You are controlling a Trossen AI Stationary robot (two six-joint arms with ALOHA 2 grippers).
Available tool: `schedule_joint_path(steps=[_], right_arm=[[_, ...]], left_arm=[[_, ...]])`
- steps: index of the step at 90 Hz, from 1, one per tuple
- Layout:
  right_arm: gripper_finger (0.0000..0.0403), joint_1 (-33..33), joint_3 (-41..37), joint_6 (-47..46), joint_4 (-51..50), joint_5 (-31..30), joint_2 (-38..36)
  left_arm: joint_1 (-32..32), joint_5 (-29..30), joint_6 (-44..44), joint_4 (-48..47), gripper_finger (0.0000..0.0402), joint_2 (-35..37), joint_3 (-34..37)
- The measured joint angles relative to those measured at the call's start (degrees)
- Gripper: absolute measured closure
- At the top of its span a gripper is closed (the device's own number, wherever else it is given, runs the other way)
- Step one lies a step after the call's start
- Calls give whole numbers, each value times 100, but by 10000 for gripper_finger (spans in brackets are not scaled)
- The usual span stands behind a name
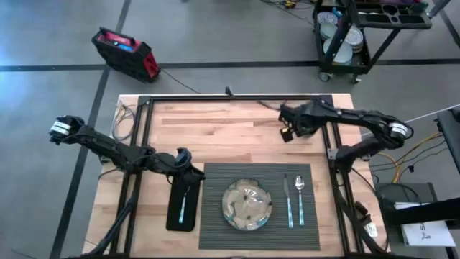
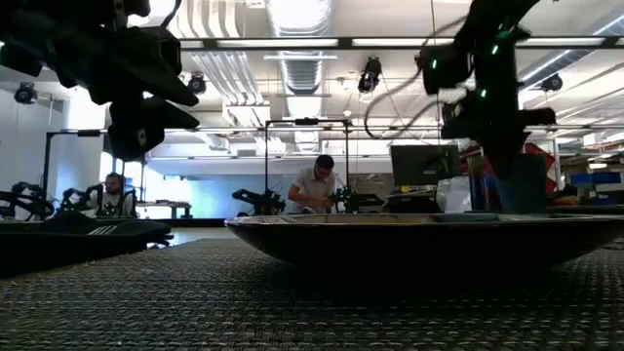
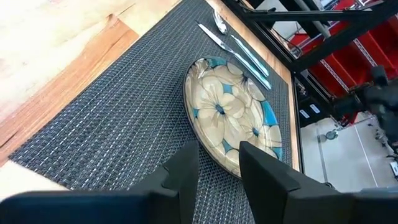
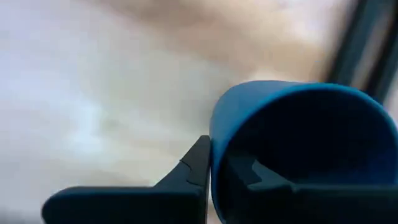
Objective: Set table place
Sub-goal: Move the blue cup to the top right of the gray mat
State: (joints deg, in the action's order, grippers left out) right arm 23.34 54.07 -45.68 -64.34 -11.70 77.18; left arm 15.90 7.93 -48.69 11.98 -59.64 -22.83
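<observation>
The dark grey ribbed placemat (image 1: 215, 216) lies at the table's (image 1: 215, 122) near middle. On it rest a flowered plate (image 1: 247, 205), and to the plate's right a knife (image 1: 287, 200) and a spoon (image 1: 300, 196). A black napkin (image 1: 175, 208) with a fork (image 1: 184, 206) on it lies left of the mat. My left gripper (image 3: 219, 168) hovers open over the mat's left part, near the napkin's far end (image 1: 183, 169). My right gripper (image 1: 289, 132) is at the far right of the table, shut on a blue cup (image 4: 298, 143). My right gripper holds the blue cup by its rim wall (image 4: 212, 152). One finger (image 4: 194, 163) is outside the cup and the other (image 4: 249, 171) is inside it. In the low view the cup (image 2: 522, 185) stands upright below the arm; whether it is clear of the table I cannot tell.
A black tube frame (image 1: 237, 97) runs around the table. Bare wood lies between the mat's far edge and the frame. Beyond the table stand a cart with dishes (image 1: 345, 32) and a red case (image 1: 126, 54) on the floor. People sit in the room behind (image 2: 317, 185).
</observation>
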Motion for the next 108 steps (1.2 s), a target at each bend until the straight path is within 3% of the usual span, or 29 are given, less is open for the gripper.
schedule_joint_path(steps=[22, 34, 108], right_arm=[[402, -2057, -25, -2099, -22, 226, -332], [402, -2636, -35, -2736, -111, 282, -130], [392, -2433, -69, -2656, -34, -52, 116]], left_arm=[[0, -100, 20, -5, 301, 0, 0], [0, -101, 24, -18, 298, -9, -2], [57, -534, 166, -73, 298, -9, -4]])
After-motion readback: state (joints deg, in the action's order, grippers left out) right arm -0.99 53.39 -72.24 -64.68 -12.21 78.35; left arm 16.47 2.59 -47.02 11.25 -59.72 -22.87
